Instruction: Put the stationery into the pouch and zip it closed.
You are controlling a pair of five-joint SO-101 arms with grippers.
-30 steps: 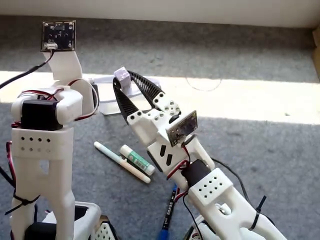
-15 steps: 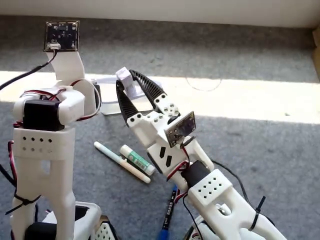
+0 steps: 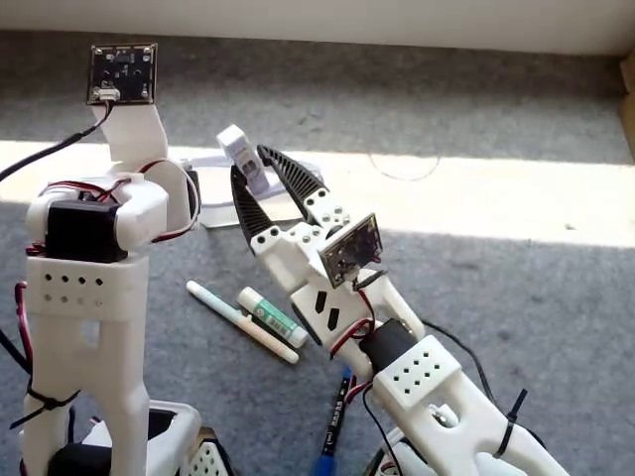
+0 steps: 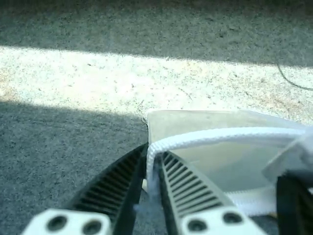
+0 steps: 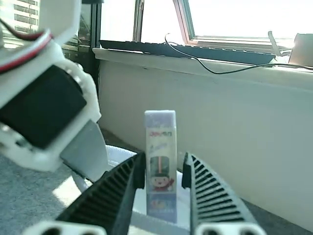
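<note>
Looked like an office or home room: grey carpet (image 3: 516, 327) partly sunlit, a cream wall (image 5: 254, 127), a wide window (image 5: 230, 17) above a dark sill (image 5: 195, 50), a black cable (image 5: 215, 72) trailing along it.

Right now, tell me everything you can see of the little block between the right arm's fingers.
The eraser is a small rectangular white block in a pale printed sleeve with a cartoon figure on it. It stands roughly upright, loose between the two black ribbed fingers of the right end effector, with its top end sticking out free. It is resting on the translucent white pouch.
</note>
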